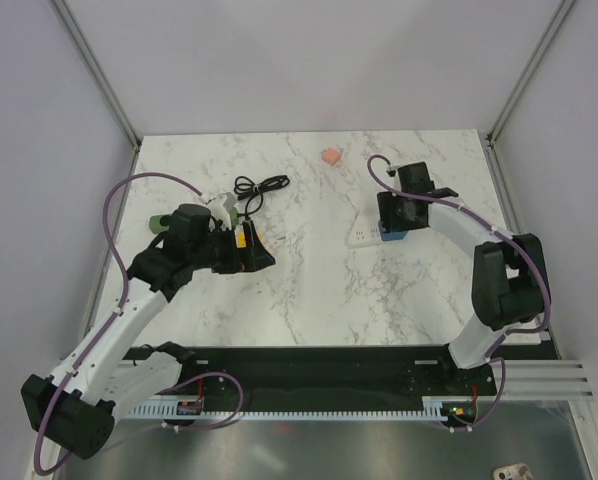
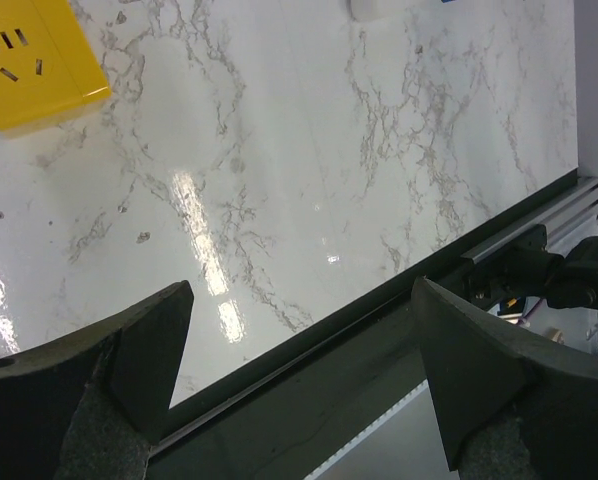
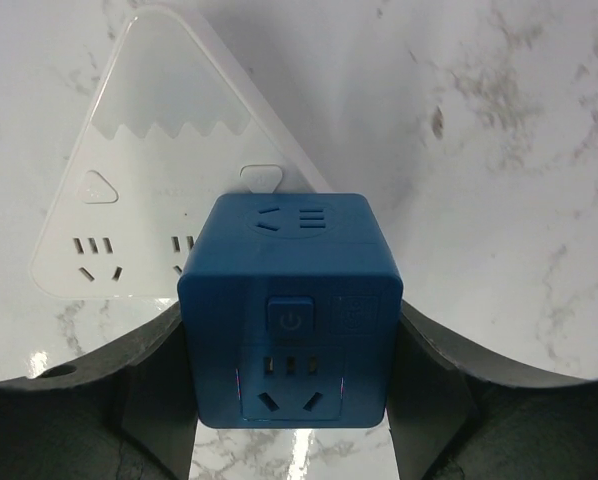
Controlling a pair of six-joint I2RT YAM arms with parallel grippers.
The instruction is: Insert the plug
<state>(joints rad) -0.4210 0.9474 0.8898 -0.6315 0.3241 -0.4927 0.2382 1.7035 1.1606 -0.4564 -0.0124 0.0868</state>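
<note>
No teal plug shows in any view. My right gripper [image 3: 291,400] is shut on a dark blue cube socket block [image 3: 291,290], its fingers [image 3: 449,390] pressed on both sides. The cube sits at the edge of a white triangular power strip [image 3: 149,150]. From above, the right gripper [image 1: 393,228] and the blue cube [image 1: 391,238] are right of centre. My left gripper [image 2: 299,370] is open and empty, hanging above the table's left part. A yellow socket block [image 2: 34,60] lies beyond it; from above it [image 1: 241,240] is beside the left gripper [image 1: 254,252].
A green power strip [image 1: 157,222] is mostly hidden behind the left arm. A coiled black cable [image 1: 261,187] lies behind it. A small pink object [image 1: 329,157] sits at the back. A black rail [image 2: 399,300] runs along the near edge.
</note>
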